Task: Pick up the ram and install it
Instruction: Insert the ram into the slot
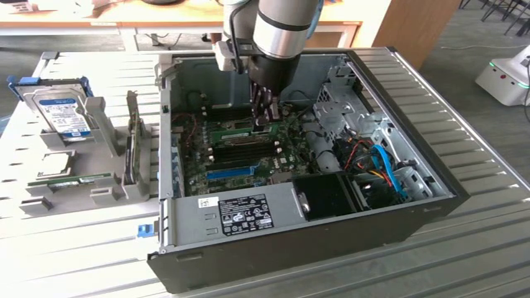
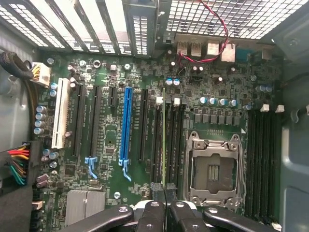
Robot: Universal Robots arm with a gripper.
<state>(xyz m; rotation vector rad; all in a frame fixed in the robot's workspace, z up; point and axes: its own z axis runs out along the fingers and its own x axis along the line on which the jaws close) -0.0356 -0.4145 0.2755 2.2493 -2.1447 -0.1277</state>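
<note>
Hand: we see the hand [image 2: 165,212] clenched, its black fingers [image 2: 153,215] pinched together on the top edge of the ram.
Ram: the ram [image 2: 164,145] stands edge-on between the fingers, a thin green strip lined up with the black memory slots [image 2: 175,140]. We cannot tell whether it is seated or just above its slot.
Handling: we judge it light and stiff, yet fragile. It wants a hold on the bare long edge near the middle, off the chips and contacts, and a straight push without twist.
Board: the processor socket [image 2: 212,166] lies just beside the slots on the motherboard [image 2: 108,145], and the blue slot [image 2: 127,125] is farther off on the other side.
Case: the open case [image 1: 331,236] lies on its side on the desk [image 1: 463,261], with the arm reaching down into it.
Beyond: on the exterior view's left, well apart from the hand, we see a second green stick [image 1: 79,181], an upright expansion card [image 1: 133,146] and a hard drive [image 1: 62,112].
</note>
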